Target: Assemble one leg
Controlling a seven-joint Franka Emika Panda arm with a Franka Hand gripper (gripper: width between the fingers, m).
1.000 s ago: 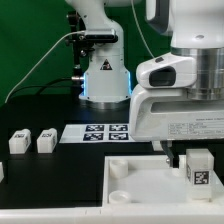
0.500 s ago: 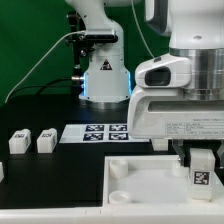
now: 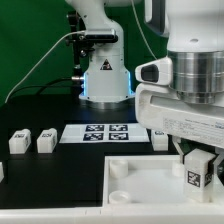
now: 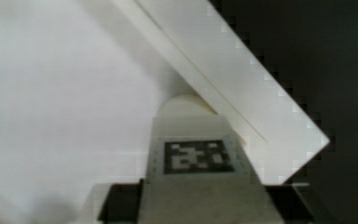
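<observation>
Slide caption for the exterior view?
Gripper grips an upright, tagged leg at the white tray.

Robotics laboratory bench. A white robot arm base [image 3: 104, 78] is glowing blue at the far side of a black table [image 3: 50, 175]; cables [image 3: 40, 55] are trailing across a green backdrop [image 3: 20, 28]; the marker board [image 3: 103, 132] is lying flat mid-table, its printed squares facing up; tagged white parts [image 3: 18, 142] are lying at the exterior view's left; a gripper [image 3: 198, 160] is clamping a tagged leg [image 3: 197, 176] over a white tray [image 3: 148, 186].
</observation>
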